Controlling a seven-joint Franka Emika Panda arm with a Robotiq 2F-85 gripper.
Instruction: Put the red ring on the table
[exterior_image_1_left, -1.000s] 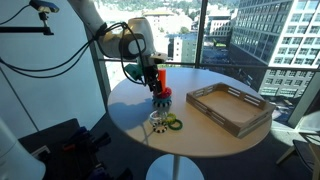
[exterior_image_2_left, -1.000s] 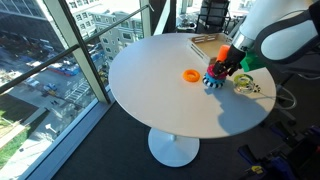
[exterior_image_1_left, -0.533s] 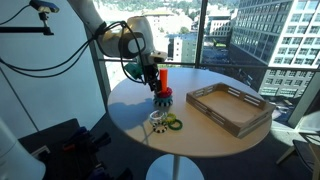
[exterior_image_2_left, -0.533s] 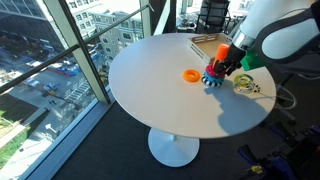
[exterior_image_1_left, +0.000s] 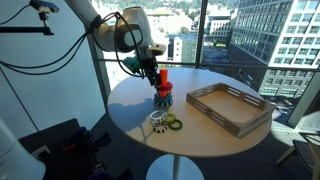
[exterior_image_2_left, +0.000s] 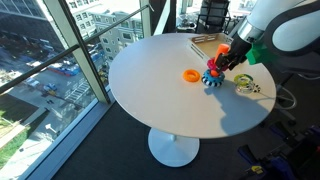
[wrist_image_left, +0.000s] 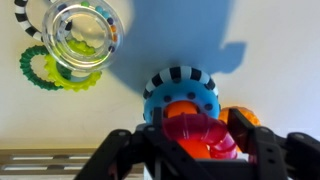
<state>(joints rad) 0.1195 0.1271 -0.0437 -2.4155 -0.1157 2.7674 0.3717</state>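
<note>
Over on the left the green ring (wrist_image_left: 45, 70) and clear ring (wrist_image_left: 85, 30) lie on the table (wrist_image_left: 270, 40), and further right the end effector (wrist_image_left: 200, 146) clenches the red ring (wrist_image_left: 205, 130) (up off the table) above the blue striped stacker base (wrist_image_left: 180, 92).

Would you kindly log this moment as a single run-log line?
gripper: shut on red ring | red ring: held above stacking toy | table: red ring not yet placed | orange ring: lying on table
</note>
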